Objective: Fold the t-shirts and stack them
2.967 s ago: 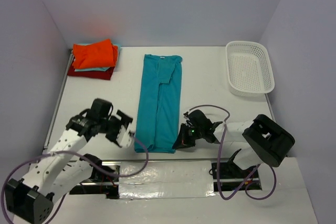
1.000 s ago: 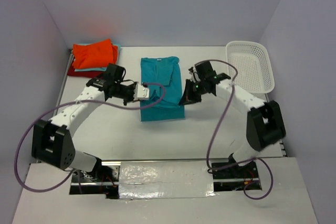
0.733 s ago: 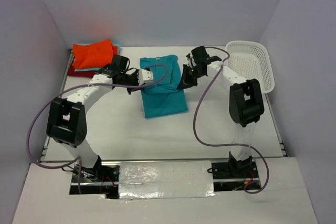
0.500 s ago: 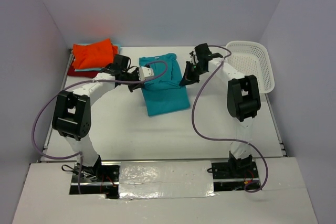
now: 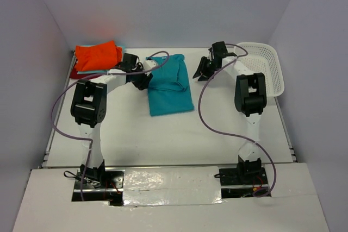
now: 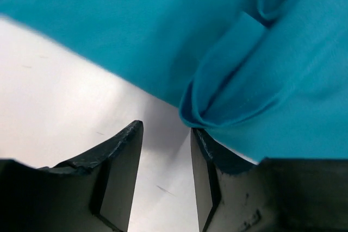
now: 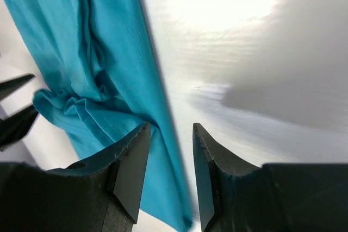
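T-shirt (image 5: 170, 88), teal-blue, folded, rumpled, left end effector (image 6: 166, 134), right end effector (image 7: 171, 131) parted, empty

You have bare desk (image 5: 163, 134) near the teal shirt (image 5: 170, 93); the basket (image 5: 274, 69) stands far right, the folded pile (image 5: 98, 57) far left.

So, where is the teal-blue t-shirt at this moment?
In the top view the teal-blue t-shirt lies folded at the far middle, between the left gripper and right gripper; the orange-topped stack to its left, the white mesh basket to its right.
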